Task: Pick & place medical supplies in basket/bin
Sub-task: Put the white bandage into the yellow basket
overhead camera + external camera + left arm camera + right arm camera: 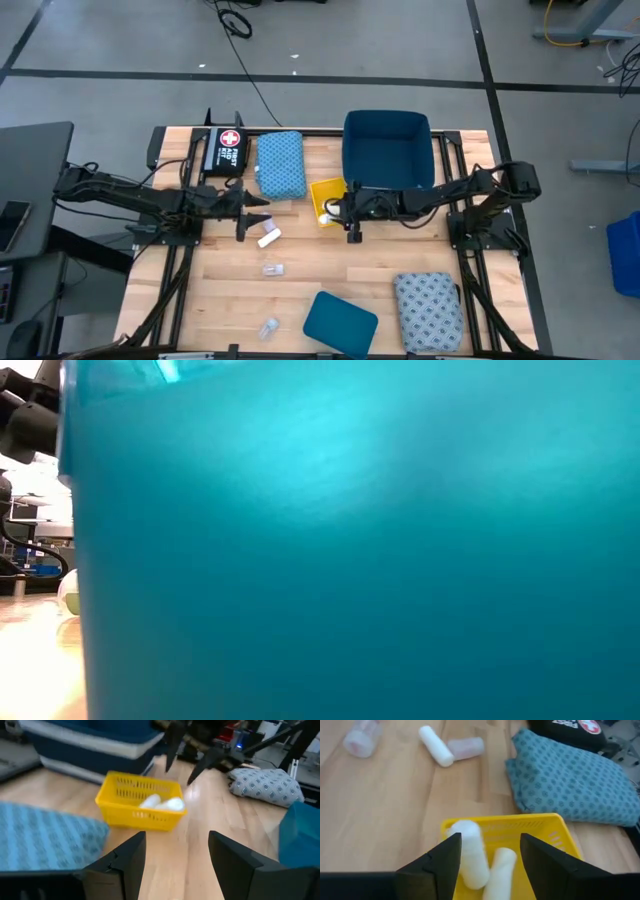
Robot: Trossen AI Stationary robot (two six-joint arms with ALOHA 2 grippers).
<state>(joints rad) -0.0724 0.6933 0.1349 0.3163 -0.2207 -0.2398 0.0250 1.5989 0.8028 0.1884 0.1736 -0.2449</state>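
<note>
A: High view puts my right hand point(352, 222) over the near edge of the yellow basket point(328, 202), fingers parted, gripping nothing. Two white rolls point(472, 859) lie inside it.

B: And your left?

A: My left hand point(255, 214) hangs released mid-tabletop, just near of the blue pad point(280, 165). Another white roll point(269, 238) lies just near of it, with clear packets point(273, 270) nearer still. The grey-blue pad point(428, 310) sits near right.
</note>
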